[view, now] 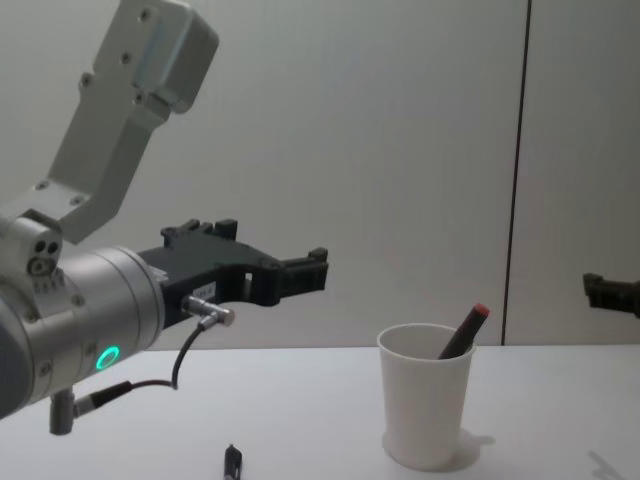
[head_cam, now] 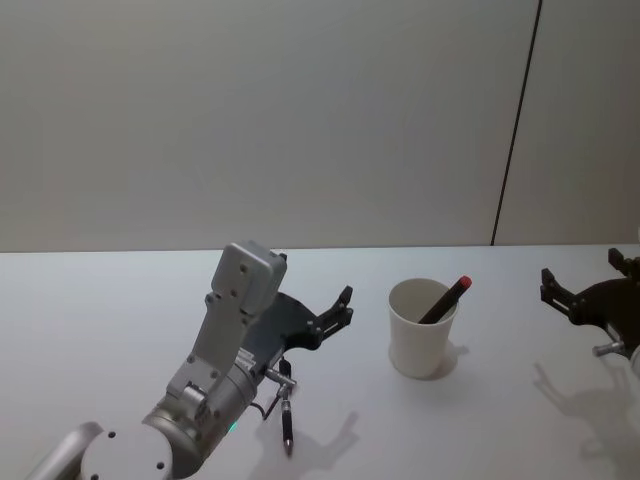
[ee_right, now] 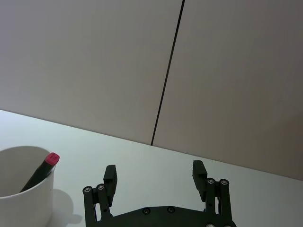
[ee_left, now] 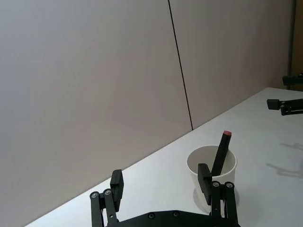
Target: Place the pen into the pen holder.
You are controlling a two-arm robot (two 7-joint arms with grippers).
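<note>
The pen holder [head_cam: 420, 342] is a white paper cup standing on the table right of centre. A black pen [head_cam: 447, 298] with a red cap leans inside it, cap end up above the rim. My left gripper [head_cam: 345, 308] hovers open and empty just left of the cup, above the table. In the left wrist view the cup [ee_left: 200, 161] and pen [ee_left: 221, 151] sit beyond the left gripper [ee_left: 161, 184]. My right gripper [head_cam: 583, 272] hangs open and empty at the far right, away from the cup. The right wrist view shows the right gripper [ee_right: 155, 172], the cup [ee_right: 23, 203] and the pen [ee_right: 41, 169].
A second dark pen [head_cam: 288, 428] lies on the white table [head_cam: 520, 420] near the front, under my left arm. A plain wall with one dark vertical seam [head_cam: 515, 120] stands behind the table.
</note>
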